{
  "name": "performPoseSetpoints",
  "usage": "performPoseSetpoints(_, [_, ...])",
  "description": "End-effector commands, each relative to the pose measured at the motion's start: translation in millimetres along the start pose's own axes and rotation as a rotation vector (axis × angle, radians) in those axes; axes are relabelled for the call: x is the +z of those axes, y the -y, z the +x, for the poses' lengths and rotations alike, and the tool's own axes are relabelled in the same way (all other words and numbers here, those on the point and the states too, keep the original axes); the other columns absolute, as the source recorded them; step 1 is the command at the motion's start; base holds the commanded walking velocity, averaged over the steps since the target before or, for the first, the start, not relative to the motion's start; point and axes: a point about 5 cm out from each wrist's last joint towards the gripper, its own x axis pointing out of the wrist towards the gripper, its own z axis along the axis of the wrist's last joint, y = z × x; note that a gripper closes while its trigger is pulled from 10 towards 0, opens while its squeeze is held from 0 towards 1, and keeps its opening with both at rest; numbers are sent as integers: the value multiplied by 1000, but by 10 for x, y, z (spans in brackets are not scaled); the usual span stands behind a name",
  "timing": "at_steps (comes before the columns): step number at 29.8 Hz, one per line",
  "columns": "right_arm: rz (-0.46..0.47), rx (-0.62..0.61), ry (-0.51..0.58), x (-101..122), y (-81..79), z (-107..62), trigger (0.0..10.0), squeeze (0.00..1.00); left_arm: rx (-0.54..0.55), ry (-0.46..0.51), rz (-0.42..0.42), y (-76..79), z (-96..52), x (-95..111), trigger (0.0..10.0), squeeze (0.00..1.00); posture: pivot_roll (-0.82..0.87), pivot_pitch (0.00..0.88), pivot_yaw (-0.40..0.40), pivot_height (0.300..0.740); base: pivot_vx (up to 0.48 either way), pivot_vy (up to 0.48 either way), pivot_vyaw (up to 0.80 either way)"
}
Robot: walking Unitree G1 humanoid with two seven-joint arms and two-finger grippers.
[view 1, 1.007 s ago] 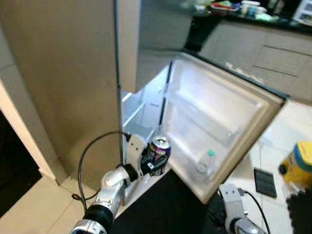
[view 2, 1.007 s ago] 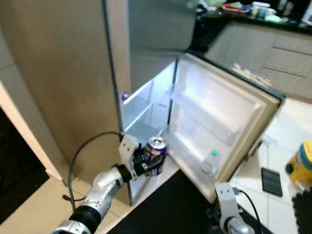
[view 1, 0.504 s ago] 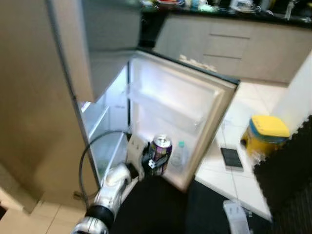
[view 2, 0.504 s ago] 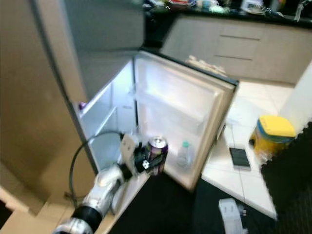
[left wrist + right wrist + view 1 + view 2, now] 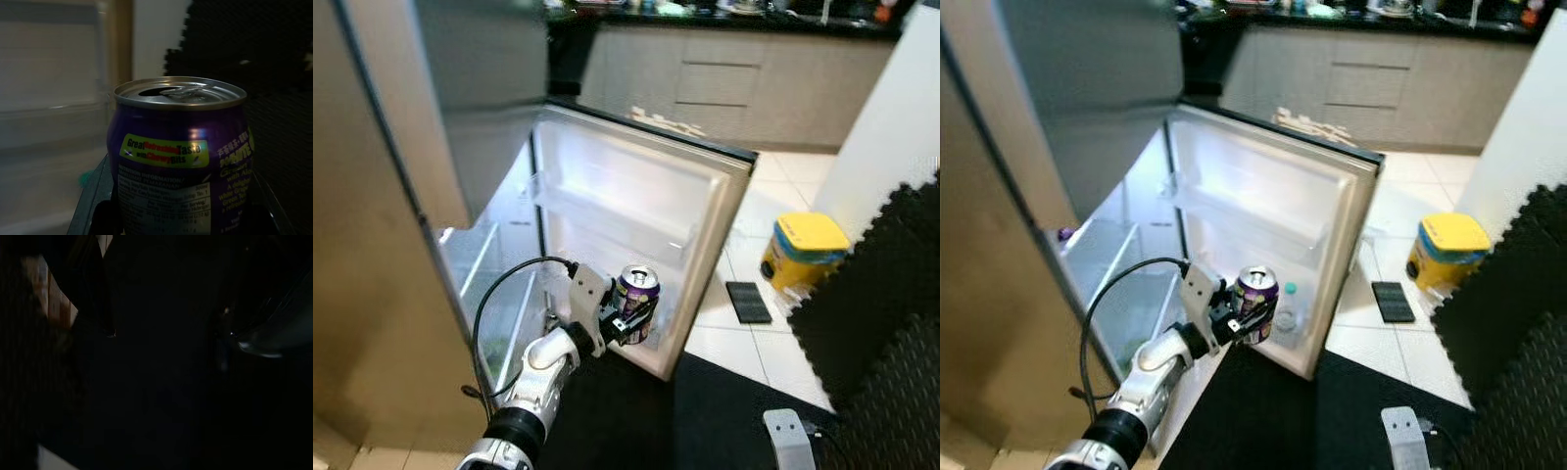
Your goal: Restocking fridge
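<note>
Can (image 5: pixel 181 161) bottom cut off.

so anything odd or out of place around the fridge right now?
Nothing spilled or damaged. The left gripper holds the purple can upright in front of the open fridge door. One oddity: a small dark flat object lies on the tiled floor beside the yellow container.

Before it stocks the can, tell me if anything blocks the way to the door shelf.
The left gripper holds the purple can in front of the open fridge door. A small bottle already stands in the door's bottom shelf, just beside the can; otherwise nothing visible blocks it.
</note>
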Motion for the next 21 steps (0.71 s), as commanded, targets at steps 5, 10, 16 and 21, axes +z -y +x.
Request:
performPoseSetpoints(5, [-23,-4,-10,-18,2,-3,10000,0,-25,19,12,74,76,35,10000,0,54,0,-29,740,0,0,-657])
performPoseSetpoints(10, [-41,1,-9,-13,-5,-1,10000,0,-21,17,11,75,74,29,10000,0,55,0,-30,740,0,0,-553])
performPoseSetpoints(16, [-39,1,-8,-15,-14,-1,10000,0,0,8,10,50,71,29,10000,0,56,0,-29,740,0,0,-334])
performPoseSetpoints(21, [-41,5,-7,-14,-30,1,10000,0,18,11,20,29,75,44,10000,0,56,0,-29,740,0,0,0])
